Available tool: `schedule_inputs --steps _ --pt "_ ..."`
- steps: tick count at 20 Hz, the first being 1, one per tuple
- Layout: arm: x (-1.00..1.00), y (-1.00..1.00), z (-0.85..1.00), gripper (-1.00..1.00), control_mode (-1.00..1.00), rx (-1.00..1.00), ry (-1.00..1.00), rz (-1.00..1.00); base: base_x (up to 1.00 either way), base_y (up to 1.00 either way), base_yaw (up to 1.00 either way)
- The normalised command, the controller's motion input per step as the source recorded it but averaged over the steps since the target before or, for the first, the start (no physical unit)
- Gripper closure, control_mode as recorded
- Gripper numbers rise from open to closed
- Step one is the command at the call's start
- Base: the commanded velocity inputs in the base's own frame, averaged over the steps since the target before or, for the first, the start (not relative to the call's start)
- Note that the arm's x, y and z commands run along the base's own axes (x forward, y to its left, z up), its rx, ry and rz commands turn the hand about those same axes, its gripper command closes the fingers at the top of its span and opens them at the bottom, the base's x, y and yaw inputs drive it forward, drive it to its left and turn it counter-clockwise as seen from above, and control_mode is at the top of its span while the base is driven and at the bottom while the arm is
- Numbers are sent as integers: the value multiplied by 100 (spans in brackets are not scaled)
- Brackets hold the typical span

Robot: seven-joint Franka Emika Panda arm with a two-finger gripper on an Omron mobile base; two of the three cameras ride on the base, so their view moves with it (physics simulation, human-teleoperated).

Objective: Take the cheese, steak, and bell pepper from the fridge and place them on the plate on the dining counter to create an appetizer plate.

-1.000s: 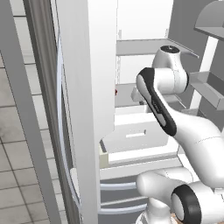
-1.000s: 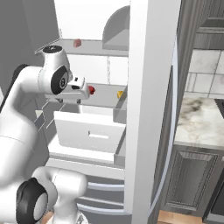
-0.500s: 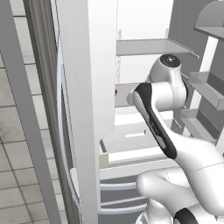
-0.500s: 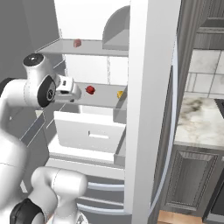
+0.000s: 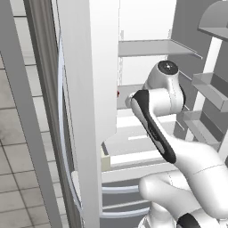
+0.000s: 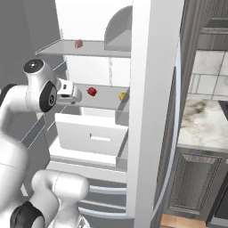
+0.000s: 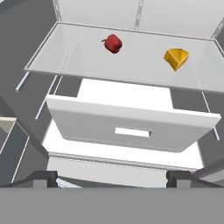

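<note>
The fridge point(image 6: 153, 111) stands open. On its middle shelf point(image 7: 83, 61) lie the red bell pepper point(image 7: 113, 43) point(image 6: 91, 91) and, to its right, the yellow cheese wedge point(image 7: 176, 58) point(image 6: 122, 95). One shelf higher, the dark-red steak point(image 6: 79, 43) rests toward the back. My gripper point(image 7: 111, 178) point(image 6: 75, 92) hovers in front of the middle shelf, short of the pepper, open and holding nothing. The plate and the dining counter are out of view.
A white drawer point(image 7: 131, 127) juts out under the middle shelf, pulled partly open. The fridge door point(image 5: 89, 111) with its bins point(image 5: 209, 89) flanks the arm. A marble-topped counter point(image 6: 205, 127) on dark cabinets stands to the right of the fridge.
The hand has drawn back from the pepper toward the fridge's front, and its jaws have spread wider. The pepper, cheese and steak have not moved.
</note>
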Motion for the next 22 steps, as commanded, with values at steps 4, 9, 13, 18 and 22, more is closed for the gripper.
schedule_inputs --steps 4,9,13,18,22 --pt "37 0 -13 -100 -100 0 -2 2 0 0 0" --pt "58 0 -22 -100 -100 0 -1 6 0 0 0" --pt "52 -2 -14 -100 -100 2 0 9 0 0 0" --pt "47 -1 -3 -100 -100 2 0 8 0 0 0" --pt "31 0 -1 -100 -100 0 0 2 0 0 0"
